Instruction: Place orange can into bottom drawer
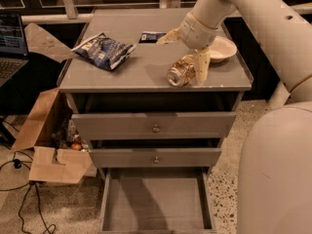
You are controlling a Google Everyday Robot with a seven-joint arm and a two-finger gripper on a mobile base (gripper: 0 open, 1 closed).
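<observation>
A grey cabinet (146,74) is seen on a speckled floor (229,174). On its flat top, a blue bag (105,50) is laid at the left, a small dark packet (151,36) at the back and a cream bowl (222,48) at the right. The can (181,72) is laid on its side near the front edge, its silver end turned to the front. The gripper (180,60) is held over the can with its fingers spread apart; one finger (202,66) is placed just beside the can, at its right. The bottom drawer (156,204) is pulled out, well below the can. An open cardboard box (44,130), cables (24,204) and a laptop (10,43) are seen at the left. No writing can be read on the bag, the can or the screen.
</observation>
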